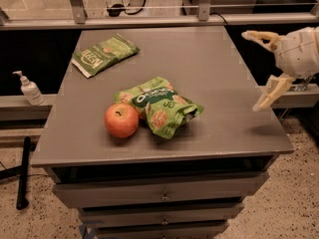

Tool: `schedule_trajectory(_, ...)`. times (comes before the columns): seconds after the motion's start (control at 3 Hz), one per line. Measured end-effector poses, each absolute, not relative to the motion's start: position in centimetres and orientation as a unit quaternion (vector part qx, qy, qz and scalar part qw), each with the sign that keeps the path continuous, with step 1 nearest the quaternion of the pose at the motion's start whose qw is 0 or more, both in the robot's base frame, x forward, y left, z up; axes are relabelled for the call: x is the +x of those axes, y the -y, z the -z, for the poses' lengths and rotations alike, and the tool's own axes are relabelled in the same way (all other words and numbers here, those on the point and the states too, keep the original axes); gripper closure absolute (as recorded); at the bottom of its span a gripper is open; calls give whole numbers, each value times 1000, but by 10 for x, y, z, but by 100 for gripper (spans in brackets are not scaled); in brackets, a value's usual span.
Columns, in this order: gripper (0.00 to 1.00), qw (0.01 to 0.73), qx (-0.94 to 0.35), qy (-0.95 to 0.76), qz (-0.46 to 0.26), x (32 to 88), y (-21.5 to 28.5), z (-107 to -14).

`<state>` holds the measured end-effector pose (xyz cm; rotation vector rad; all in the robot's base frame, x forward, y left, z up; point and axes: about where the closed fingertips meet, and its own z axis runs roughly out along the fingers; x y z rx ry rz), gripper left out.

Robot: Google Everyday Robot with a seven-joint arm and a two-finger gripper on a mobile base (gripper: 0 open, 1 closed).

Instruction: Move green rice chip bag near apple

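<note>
The green rice chip bag (159, 107) lies crumpled on the grey table (219, 73), a little in front of its middle. The red-orange apple (121, 120) stands right next to the bag's left side and touches it. My gripper (258, 69) is at the right edge of the table, raised above it and well clear of the bag. Its two pale fingers are spread wide apart and hold nothing.
A flat darker green packet (103, 53) lies at the table's back left. A white pump bottle (29, 88) stands on a ledge left of the table. Drawers (159, 195) sit below the tabletop. A rail (159, 19) runs along the back.
</note>
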<state>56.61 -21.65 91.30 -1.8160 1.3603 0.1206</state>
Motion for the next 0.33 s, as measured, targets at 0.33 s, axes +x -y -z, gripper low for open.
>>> schedule_trajectory(0.33, 0, 419, -723, -548, -43, 568, 223, -913)
